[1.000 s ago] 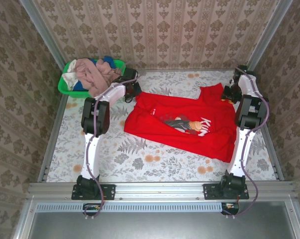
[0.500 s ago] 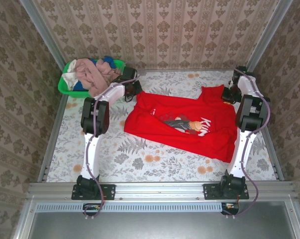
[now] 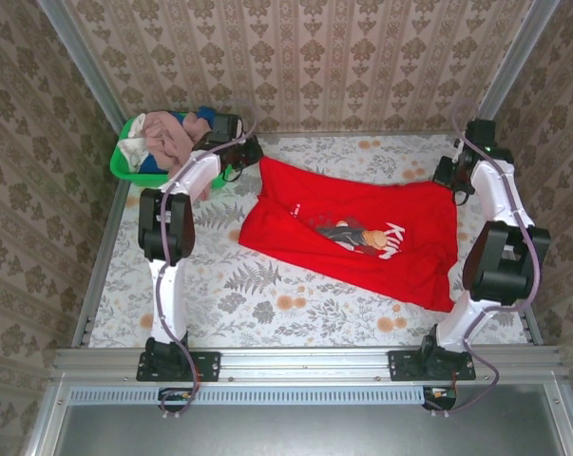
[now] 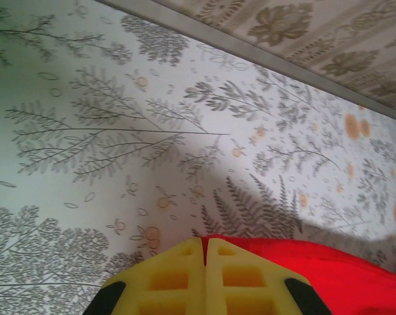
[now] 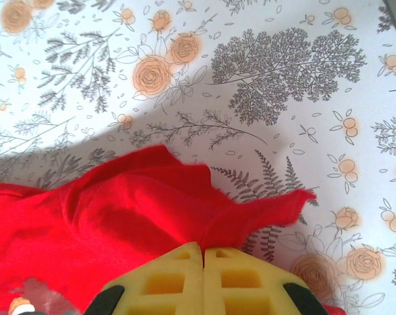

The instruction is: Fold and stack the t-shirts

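Top external view: the red t-shirt [image 3: 400, 256] is spread out on the floral counter [image 3: 267, 304], sitting a bit toward 3 o'clock of the middle. Its print [image 3: 357, 235], a cartoon figure with white letters, faces up. The far edge of the shirt runs in a pretty straight line between the two arms, so it looks pulled taut there, while the near edge sags down toward 5 o'clock.

The left end effector [image 3: 251, 152] is at the shirt's 11 o'clock corner and the right end effector [image 3: 449, 180] is at the 2 o'clock corner. Both are closed and pinching the red cloth.

Left wrist cam backs that up. The two yellow fingertips are pressed flat together with no gap, and red fabric comes out right behind them toward 4 o'clock, with bare counter and the back wall strip beyond.

Right wrist cam is the same deal: yellow tips shut tight, and the shirt bunches up right at them. A rumpled fold rises at 11 o'clock of the tips and a thin pointed flap of the hem sticks out toward 2 o'clock, held up above the counter.

Over in the 10 o'clock corner of the top view there's a green basket [image 3: 123, 169] with a heap of t-shirts [image 3: 172, 138] in pink, blue and white, all crumpled. The left arm's wrist sits just beside the basket's 3 o'clock rim. Can't tell if it's actually touching it.
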Robot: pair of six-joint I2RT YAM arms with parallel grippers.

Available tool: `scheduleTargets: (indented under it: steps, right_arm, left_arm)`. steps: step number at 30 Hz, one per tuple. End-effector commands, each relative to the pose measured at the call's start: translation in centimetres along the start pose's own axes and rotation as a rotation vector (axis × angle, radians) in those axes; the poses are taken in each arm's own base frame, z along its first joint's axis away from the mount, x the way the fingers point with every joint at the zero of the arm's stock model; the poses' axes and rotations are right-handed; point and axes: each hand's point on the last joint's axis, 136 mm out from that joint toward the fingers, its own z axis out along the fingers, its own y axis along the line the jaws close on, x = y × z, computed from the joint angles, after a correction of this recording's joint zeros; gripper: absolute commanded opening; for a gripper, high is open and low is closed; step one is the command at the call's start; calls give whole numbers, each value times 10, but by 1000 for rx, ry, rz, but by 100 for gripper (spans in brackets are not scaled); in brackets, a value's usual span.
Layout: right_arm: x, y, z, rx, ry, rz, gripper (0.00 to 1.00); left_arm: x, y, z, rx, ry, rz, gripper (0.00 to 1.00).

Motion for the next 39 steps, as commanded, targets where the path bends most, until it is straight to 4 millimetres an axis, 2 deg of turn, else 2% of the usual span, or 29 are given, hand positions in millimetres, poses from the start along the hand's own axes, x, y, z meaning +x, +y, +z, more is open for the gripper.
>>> scheduleTargets:
  steps: [1,5,9,17,22,29,33,39]
  right_arm:
    - [0,5,-19,-27,-55,15,0]
    - [6,7,-38,-45,-77,23,0]
    - [19,3,-53,-31,-94,42,0]
    - [67,-8,-81,-20,-132,157,0]
    - [98,-25,-88,49,-119,216,0]
    - [132,-56,-103,205,-89,254,0]
    - [142,-59,-108,218,-81,265,0]
    - [167,-69,-103,269,-25,338,0]
  left_arm:
    - [-10,-38,-21,125,-24,79,0]
    - [-13,-50,-35,173,-75,99,0]
    - [-13,-51,-52,200,-123,146,0]
    - [11,-51,-69,324,-59,217,0]
    - [25,-44,-85,369,-33,282,0]
    - [42,-20,-101,330,-16,289,0]
    - [55,-17,-108,323,9,309,0]
    - [73,-12,-120,298,29,317,0]
